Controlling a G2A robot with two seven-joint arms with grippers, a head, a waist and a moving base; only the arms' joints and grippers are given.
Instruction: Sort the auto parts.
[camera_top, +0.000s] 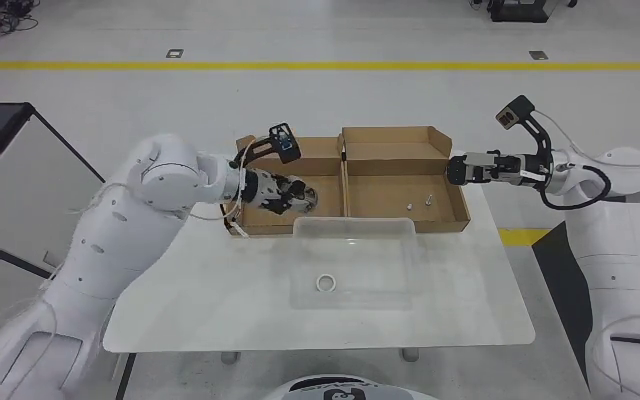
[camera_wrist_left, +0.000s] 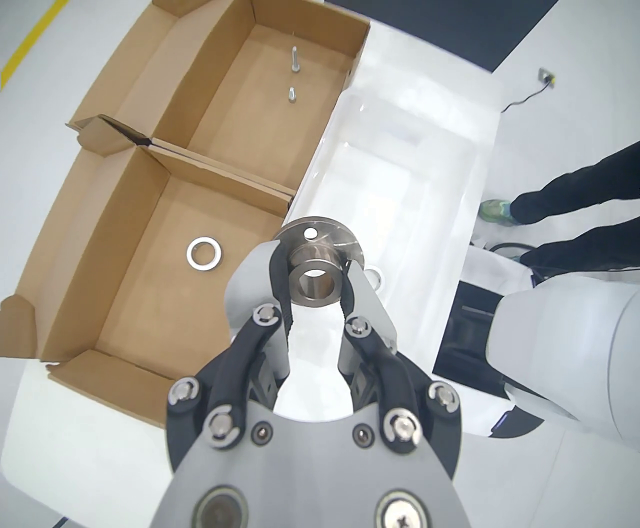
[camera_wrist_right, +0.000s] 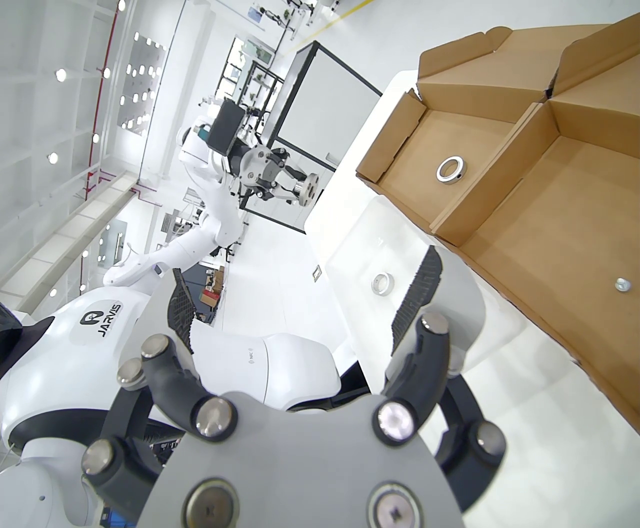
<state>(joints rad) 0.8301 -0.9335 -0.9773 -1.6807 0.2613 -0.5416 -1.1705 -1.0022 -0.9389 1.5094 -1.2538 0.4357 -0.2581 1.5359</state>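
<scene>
The left gripper (camera_wrist_left: 315, 287) is clamped on the hub (camera_wrist_left: 318, 235) by its sleeve, flange outward, above the left box (camera_wrist_left: 115, 250) beside the tray (camera_wrist_left: 400, 165). Solid metal by the look: likely heavy, stiff and slick, so the sleeve seems the surest hold. The right gripper (camera_wrist_right: 305, 280) hangs agape near the right box (camera_wrist_right: 575, 210). The fingers (camera_wrist_left: 360, 300) hide the sleeve's sides.
</scene>
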